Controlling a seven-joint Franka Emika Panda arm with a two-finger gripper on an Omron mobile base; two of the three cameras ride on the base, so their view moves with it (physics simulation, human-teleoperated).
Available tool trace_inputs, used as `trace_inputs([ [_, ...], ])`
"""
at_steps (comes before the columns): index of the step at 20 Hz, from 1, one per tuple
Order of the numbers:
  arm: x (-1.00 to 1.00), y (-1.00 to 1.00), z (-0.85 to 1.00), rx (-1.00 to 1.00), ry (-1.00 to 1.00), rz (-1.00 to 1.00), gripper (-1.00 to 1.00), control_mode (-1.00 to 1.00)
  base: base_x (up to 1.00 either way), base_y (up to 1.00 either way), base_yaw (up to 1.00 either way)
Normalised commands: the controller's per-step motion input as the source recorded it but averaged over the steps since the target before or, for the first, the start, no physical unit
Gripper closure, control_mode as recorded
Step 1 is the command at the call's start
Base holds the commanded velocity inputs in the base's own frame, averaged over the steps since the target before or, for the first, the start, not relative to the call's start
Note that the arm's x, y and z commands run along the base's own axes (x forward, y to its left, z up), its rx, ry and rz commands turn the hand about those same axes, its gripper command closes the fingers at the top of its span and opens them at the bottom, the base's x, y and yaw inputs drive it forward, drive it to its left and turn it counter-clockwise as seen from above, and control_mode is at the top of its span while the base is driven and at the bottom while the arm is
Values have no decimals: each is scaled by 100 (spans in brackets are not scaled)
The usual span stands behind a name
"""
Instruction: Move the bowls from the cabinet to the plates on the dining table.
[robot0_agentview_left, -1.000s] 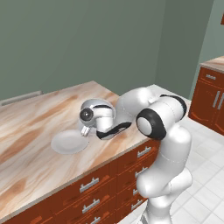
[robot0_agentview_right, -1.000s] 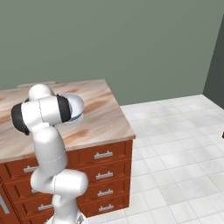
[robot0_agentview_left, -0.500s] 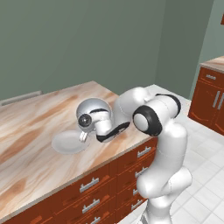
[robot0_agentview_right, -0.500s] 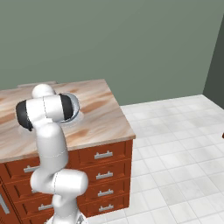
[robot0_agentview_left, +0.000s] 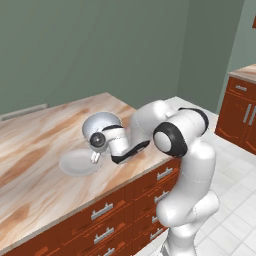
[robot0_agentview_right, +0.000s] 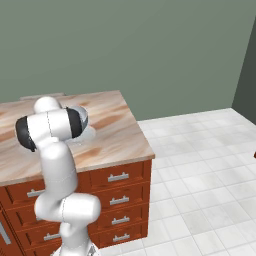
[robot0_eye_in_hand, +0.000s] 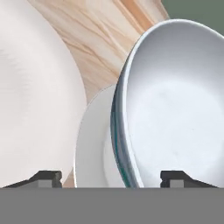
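**A:** Item one, the fingers (robot0_eye_in_hand: 47, 178). What do we record?

**B:** We list them as spread wide, with one dark tip at each lower corner of the hand view. They have hold of nothing. In the left base view the fingers (robot0_agentview_left: 94, 158) point down at the bench (robot0_agentview_left: 35, 150), low over its top.

**A:** Item two, the cream bowl (robot0_eye_in_hand: 175, 105).

**B:** We enter it as out of the cabinet and on the bench. It is tilted, not yet settled, over the second plate (robot0_eye_in_hand: 92, 144), whose white rim shows beside the bowl's foot. A green band is visible near that foot. In the left base view the cream bowl (robot0_agentview_left: 102, 123) lies just behind the hand. We cannot tell whether it touches the hand.

**A:** Item three, the first plate (robot0_agentview_left: 76, 163).

**B:** We note it as bare and flat on the marble top, just beside the bowl. In the hand view the first plate (robot0_eye_in_hand: 35, 100) is the large white disc on the left.

**A:** Item four, the remainder.

**B:** We log the white arm (robot0_agentview_left: 172, 137), bent over the bench edge, and the red-brown drawers (robot0_agentview_right: 120, 177) with grey handles below the top.
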Motion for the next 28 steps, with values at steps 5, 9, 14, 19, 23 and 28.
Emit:
trace_inputs([
  [5, -23, 0, 65, -1, 0, 5, -100, -100, 0, 0, 0],
  [9, -29, 1, 84, -2, 0, 6, -100, -100, 0, 0, 0],
  [14, -38, 3, 98, -4, 0, 5, -100, -100, 0, 0, 0],
  [19, -53, 8, 87, -3, 0, 3, -100, -100, 0, 0, 0],
  [23, -81, 1, 64, 3, -4, 0, -100, -100, 0, 0, 0],
  [28, -100, 0, 67, 33, -13, -1, -100, -100, 0, 0, 0],
])
